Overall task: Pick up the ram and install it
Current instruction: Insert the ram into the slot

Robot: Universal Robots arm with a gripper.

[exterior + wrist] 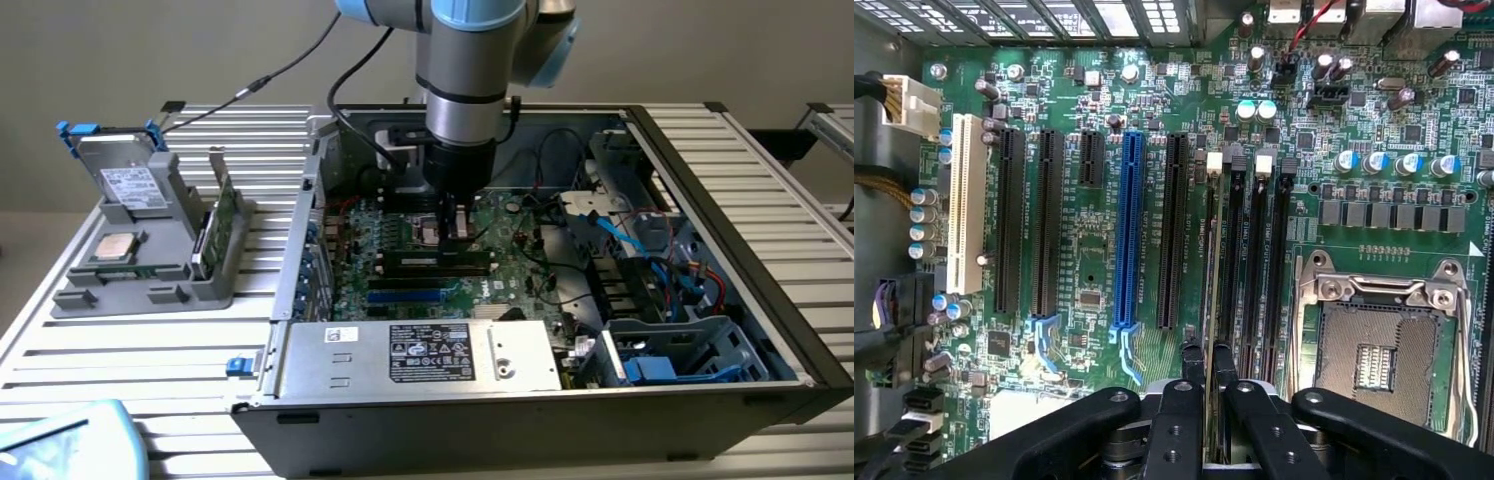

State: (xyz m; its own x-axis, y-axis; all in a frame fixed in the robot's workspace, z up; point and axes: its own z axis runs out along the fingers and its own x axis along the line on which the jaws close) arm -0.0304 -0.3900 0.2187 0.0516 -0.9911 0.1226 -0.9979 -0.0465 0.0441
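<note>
In the wrist view the ram (1209, 270) is seen edge-on as a thin green strip running out from between my fingertips. My gripper (1207, 362) is shut on it. The stick hangs over the row of black memory slots (1257, 260), at the slot on the blue-connector side, between the long black expansion slots and the empty CPU socket (1374, 350). I cannot tell whether it touches the slot. In the exterior view my gripper (458, 232) reaches straight down into the open computer case, just above the motherboard (387, 245) and its memory slots (434, 264).
The case walls (747, 200) surround the arm; loose cables and a blue drive cage (667, 360) fill its right side. A silver power supply (414, 355) lies at the front. On the exterior view's left a grey fixture tray (80, 295) holds a CPU chip (118, 246), an expansion card (220, 225) and a drive (127, 180).
</note>
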